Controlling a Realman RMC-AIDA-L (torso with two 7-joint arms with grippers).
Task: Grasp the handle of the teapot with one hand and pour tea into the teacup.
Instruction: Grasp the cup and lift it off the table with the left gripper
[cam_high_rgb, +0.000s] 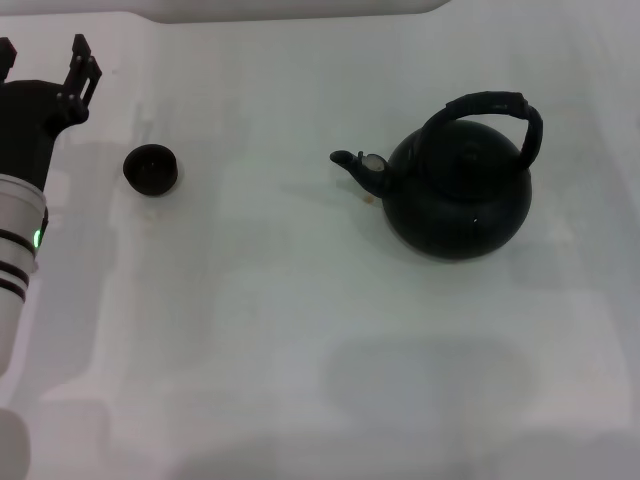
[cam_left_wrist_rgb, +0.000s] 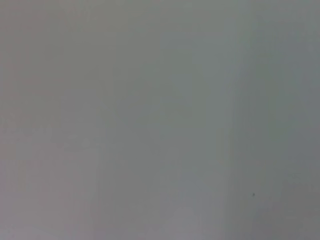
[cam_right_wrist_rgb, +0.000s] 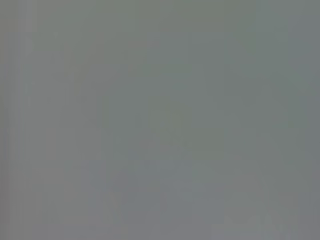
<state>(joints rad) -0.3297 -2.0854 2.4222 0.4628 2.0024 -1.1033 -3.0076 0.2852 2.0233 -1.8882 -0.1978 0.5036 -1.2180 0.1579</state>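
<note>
The matte-black teapot stands upright on the white table at the right, with its short spout pointing left. Its thick black arched handle loops over the top and nothing holds it. The tiny black teacup stands at the left, well apart from the teapot. My left gripper is at the far left edge, just left of and behind the teacup, open and empty. My right gripper is out of view. No tea shows. Both wrist views show only plain grey.
The white table runs wide between the teacup and the teapot and in front of both. A small brownish speck lies on the table under the spout. My left arm runs along the left edge.
</note>
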